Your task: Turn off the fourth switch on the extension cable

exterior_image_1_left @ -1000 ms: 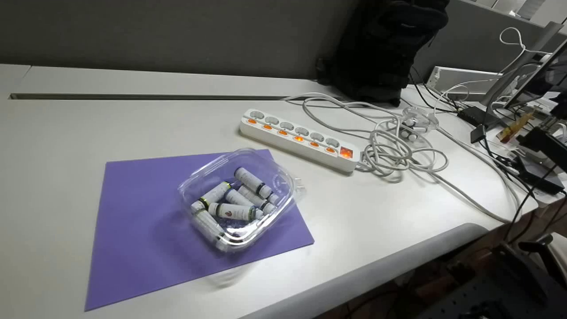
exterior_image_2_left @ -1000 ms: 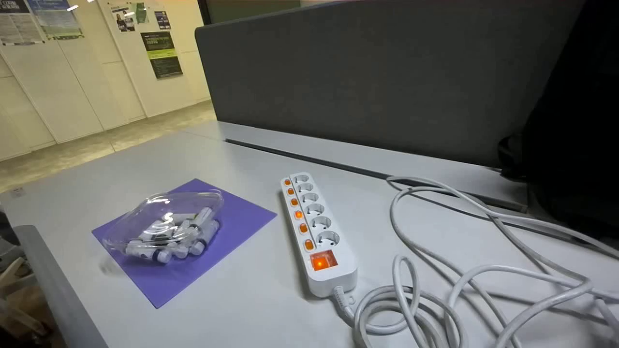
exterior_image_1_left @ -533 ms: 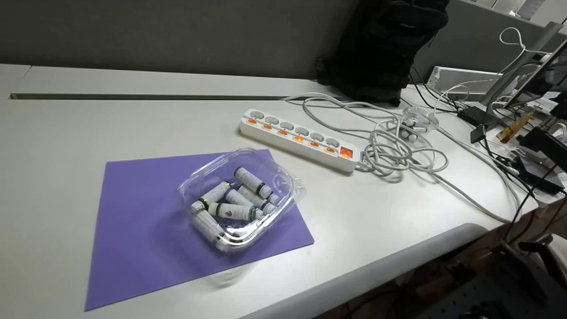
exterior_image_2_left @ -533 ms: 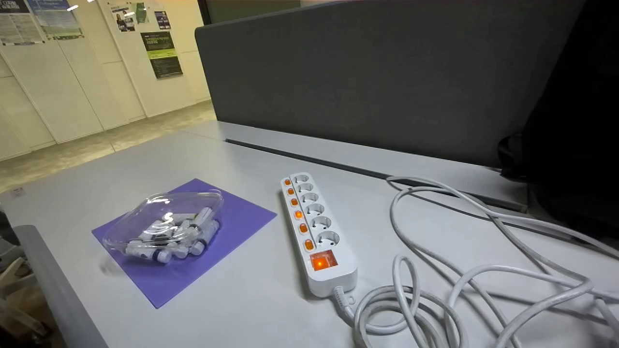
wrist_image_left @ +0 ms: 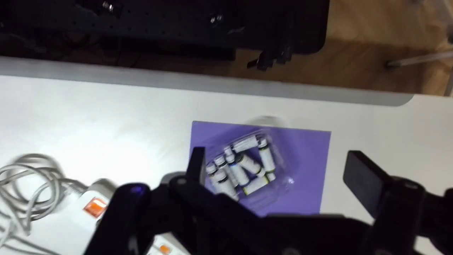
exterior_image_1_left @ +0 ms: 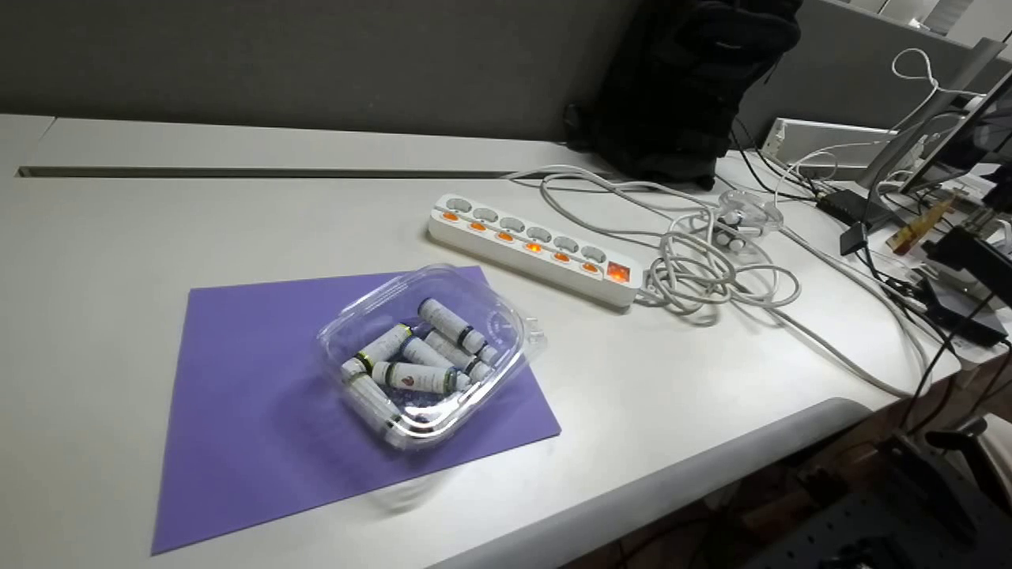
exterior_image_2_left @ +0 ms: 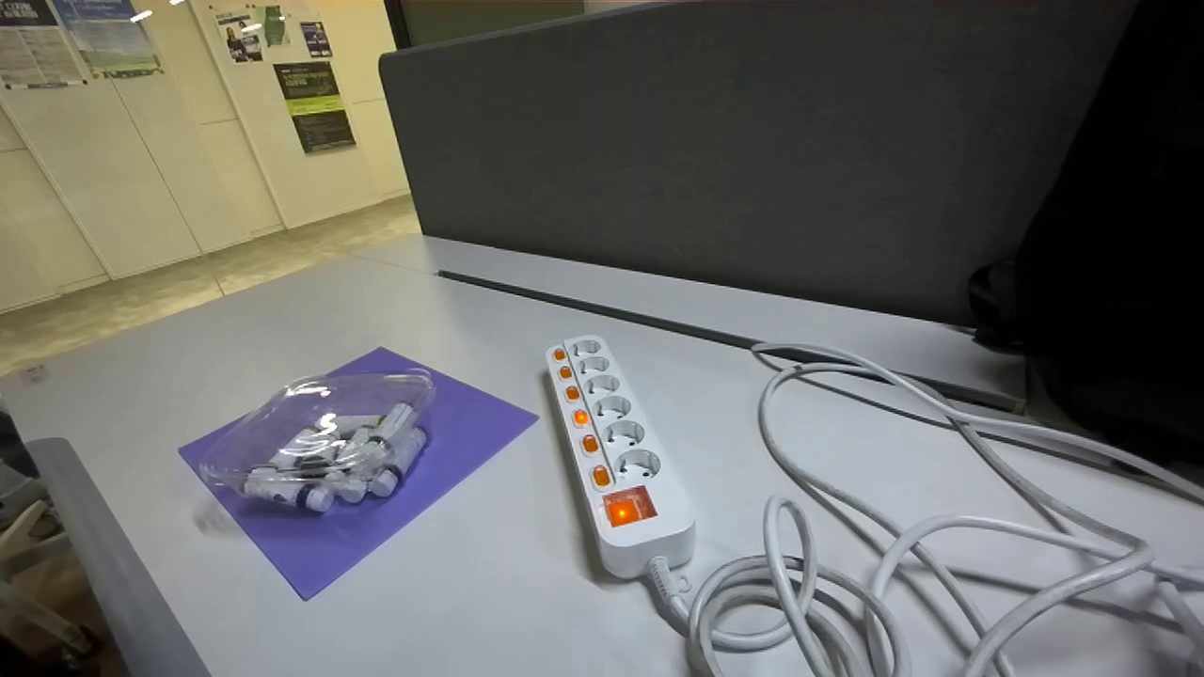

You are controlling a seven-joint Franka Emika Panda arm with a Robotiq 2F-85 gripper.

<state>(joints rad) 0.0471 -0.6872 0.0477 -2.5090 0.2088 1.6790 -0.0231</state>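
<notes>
The extension cable (exterior_image_1_left: pixel 526 257) is a long white power strip with a row of sockets and small orange switches, and it lies on the table in both exterior views (exterior_image_2_left: pixel 649 508). The fourth switch (exterior_image_1_left: pixel 534 247) glows brighter than the small switches around it, also in an exterior view (exterior_image_2_left: pixel 580 417). The large main switch (exterior_image_2_left: pixel 628 508) at the cord end is lit. In the wrist view the strip (wrist_image_left: pixel 97 191) shows at the lower left, mostly hidden behind the gripper. My gripper (wrist_image_left: pixel 279 170) is wide open and empty, high above the table, and out of both exterior views.
A clear plastic box (exterior_image_1_left: pixel 427 356) of small white bottles stands on a purple mat (exterior_image_1_left: pixel 237 442) beside the strip. A tangle of cord (exterior_image_1_left: pixel 696 269) lies at the strip's cord end. A black backpack (exterior_image_1_left: pixel 672 87) and a grey partition (exterior_image_1_left: pixel 316 63) stand behind.
</notes>
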